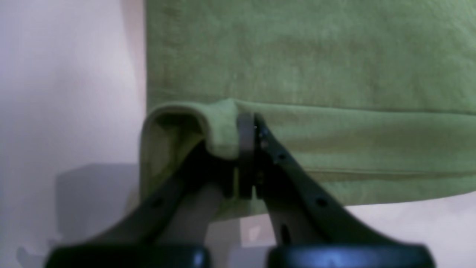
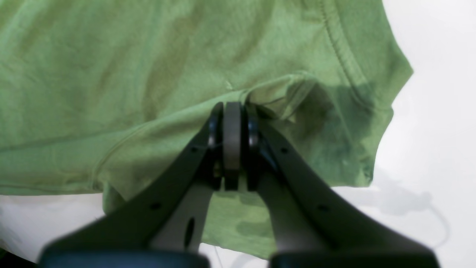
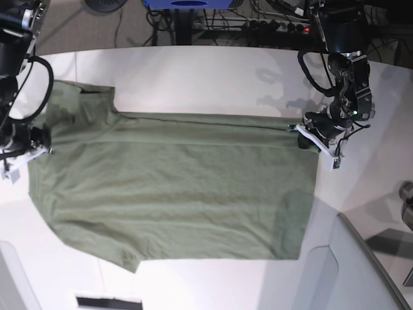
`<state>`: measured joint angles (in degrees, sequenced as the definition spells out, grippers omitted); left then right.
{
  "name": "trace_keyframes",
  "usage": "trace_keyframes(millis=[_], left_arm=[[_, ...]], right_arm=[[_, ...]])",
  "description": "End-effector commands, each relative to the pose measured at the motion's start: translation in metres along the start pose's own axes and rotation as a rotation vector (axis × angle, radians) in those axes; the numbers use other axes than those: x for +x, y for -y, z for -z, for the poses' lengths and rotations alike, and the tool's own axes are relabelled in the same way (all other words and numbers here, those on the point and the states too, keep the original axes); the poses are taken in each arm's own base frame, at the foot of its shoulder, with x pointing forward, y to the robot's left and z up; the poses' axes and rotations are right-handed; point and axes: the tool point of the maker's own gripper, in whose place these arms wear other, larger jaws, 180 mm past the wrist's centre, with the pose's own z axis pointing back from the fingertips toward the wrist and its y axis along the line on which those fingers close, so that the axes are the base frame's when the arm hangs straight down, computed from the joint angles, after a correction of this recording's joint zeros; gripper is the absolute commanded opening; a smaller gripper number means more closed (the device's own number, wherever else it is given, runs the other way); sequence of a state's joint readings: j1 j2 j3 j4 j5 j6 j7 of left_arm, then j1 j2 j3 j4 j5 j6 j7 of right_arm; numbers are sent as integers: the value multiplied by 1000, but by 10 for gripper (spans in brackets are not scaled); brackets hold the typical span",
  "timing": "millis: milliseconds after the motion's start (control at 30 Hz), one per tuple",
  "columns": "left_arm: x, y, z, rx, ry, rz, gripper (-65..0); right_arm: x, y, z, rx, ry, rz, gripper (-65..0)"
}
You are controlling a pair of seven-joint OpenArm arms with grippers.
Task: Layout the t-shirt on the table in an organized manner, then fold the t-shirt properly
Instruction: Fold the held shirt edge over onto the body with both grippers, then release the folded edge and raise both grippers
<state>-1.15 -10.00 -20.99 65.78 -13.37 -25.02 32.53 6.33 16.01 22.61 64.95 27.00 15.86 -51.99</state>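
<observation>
The olive-green t-shirt (image 3: 181, 194) lies spread nearly flat on the white table (image 3: 193, 77), with its sleeves toward the left and its hem toward the right. My left gripper (image 3: 304, 134) is shut on the shirt's far right corner; in the left wrist view the gripper (image 1: 246, 123) pinches a raised fold of the shirt (image 1: 316, 56) above the table (image 1: 55, 93). My right gripper (image 3: 44, 147) is shut on the shirt's left end near the upper sleeve; in the right wrist view the gripper (image 2: 232, 111) pinches a fold of the shirt (image 2: 111, 56) beside a sleeve seam.
A grey-white raised panel with a dark rim (image 3: 361, 265) stands at the front right corner. Another pale panel (image 3: 10, 271) is at the front left. Cables and equipment (image 3: 193, 13) lie beyond the table's far edge.
</observation>
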Motion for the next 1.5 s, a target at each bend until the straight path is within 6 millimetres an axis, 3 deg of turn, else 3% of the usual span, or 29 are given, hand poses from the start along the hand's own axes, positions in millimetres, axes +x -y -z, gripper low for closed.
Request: trace_keyframes(millis=[0, 100, 400, 467, 533, 600, 700, 833, 933, 1033, 1167, 1367, 1467], left_arm=[[22, -5, -3, 8, 60, 3, -650], [33, -4, -2, 6, 79, 8, -650], [39, -2, -1, 2, 89, 15, -648], [39, -2, -1, 2, 91, 14, -492], [40, -3, -2, 4, 94, 7, -323], [45, -5, -2, 6, 107, 1, -197], [60, -5, -3, 6, 152, 5, -91], [75, -13, -13, 24, 213, 7, -71], [79, -16, -35, -11, 277, 5, -71], [74, -14, -64, -80, 330, 35, -71], [46, -20, -82, -75, 265, 130, -72], [1, -26, -95, -52, 174, 144, -72], [-6, -25, -94, -55, 160, 132, -72]], right_arm=[[23, 2, -8, -2, 61, -9, -638], [27, 2, -9, -2, 80, -7, -638], [31, 2, -9, 0, 106, -2, -620], [38, 0, -11, 4, 121, -4, -563], [41, -1, -12, 5, 131, -4, -464], [49, -2, -13, 8, 175, -3, -357], [63, -2, -16, 11, 256, 0, -258], [67, -11, -39, 6, 353, -67, -314], [47, -40, -64, 33, 405, -131, -359], [0, -51, -67, 36, 324, -60, -338], [-43, -42, -64, 22, 268, 35, -279], [-69, -16, -51, -20, 180, 63, -251], [-78, -8, -40, -26, 158, 91, -252]])
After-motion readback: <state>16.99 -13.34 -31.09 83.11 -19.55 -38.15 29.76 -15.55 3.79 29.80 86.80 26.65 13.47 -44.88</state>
